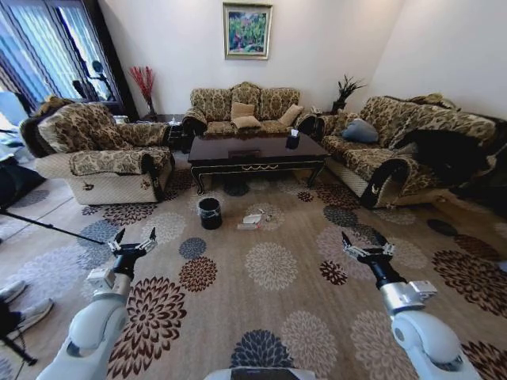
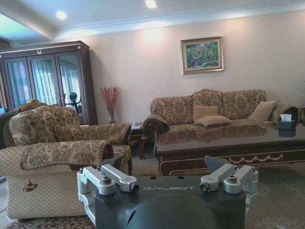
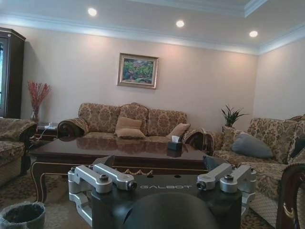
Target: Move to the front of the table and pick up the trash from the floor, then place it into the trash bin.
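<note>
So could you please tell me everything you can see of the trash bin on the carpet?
The trash bin is a small round black bucket, upright and open-topped, with a clear liner folded over its rim. It stands on the patterned carpet just in front of the table, near its left end, apart from its legs. The trash lies on the carpet to its right, not touching it. Nothing holds it.

Pale grey rounded arms end in black wrists, silver screw-headed linkages and a black housing lettered GALBOT.

Patterned carpet (image 1: 273,301) carries the table (image 1: 255,150), black trash bin (image 1: 210,213) and trash (image 1: 252,220). Bin sits just left of the trash. Tissue box (image 1: 292,141) on the table.
</note>
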Motion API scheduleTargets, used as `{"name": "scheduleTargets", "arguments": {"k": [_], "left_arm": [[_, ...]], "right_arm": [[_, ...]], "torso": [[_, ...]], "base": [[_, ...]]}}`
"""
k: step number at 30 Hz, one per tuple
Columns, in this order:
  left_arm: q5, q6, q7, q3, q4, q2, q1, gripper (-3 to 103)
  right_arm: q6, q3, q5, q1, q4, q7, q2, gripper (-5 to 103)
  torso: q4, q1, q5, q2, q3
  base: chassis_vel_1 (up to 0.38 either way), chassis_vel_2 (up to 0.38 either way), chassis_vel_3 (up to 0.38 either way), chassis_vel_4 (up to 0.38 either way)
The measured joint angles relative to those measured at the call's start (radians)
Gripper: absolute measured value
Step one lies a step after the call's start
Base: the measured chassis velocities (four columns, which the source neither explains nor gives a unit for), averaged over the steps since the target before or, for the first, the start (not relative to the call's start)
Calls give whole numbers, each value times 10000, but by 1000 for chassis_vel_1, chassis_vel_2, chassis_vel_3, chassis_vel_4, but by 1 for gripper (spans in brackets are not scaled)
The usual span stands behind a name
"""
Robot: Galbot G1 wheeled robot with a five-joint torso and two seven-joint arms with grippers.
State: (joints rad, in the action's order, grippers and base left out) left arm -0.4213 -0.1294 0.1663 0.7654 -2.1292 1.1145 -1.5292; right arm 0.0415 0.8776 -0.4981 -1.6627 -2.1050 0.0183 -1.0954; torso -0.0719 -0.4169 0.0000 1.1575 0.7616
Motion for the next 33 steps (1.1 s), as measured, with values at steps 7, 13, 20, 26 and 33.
{"name": "scheduleTargets", "arguments": {"k": [7, 13, 20, 26, 33], "left_arm": [[16, 35, -43, -1, -18, -24, -3, 97], [-202, -59, -43, 4, -136, -27, -48, 98], [-342, -135, -269, -19, -293, 35, -146, 100], [-243, -135, -296, -67, -308, 87, -172, 100], [-218, -135, -288, -61, -256, 106, -163, 102]], "right_arm": [[0, -35, 38, -29, -2, -39, -133, 100], [1, -42, 44, -43, -22, -66, -203, 100], [-5, -73, 8, -43, -22, -108, -317, 100], [-19, -107, -7, -42, 0, -126, -504, 100], [-12, -140, 37, -59, 35, -126, -509, 100]], "torso": [[-1, 0, 0, 0, 0], [-1, 4, -1, -11, -6], [0, 111, 0, -244, -131], [-1, 268, 0, -589, -319], [-1, 444, 0, -976, -528]], "base": [[0, 0, 0, 0], [0, 0, 0, 0], [0, 0, 0, 0], [0, 0, 0, 0], [0, 0, 0, 0]]}}
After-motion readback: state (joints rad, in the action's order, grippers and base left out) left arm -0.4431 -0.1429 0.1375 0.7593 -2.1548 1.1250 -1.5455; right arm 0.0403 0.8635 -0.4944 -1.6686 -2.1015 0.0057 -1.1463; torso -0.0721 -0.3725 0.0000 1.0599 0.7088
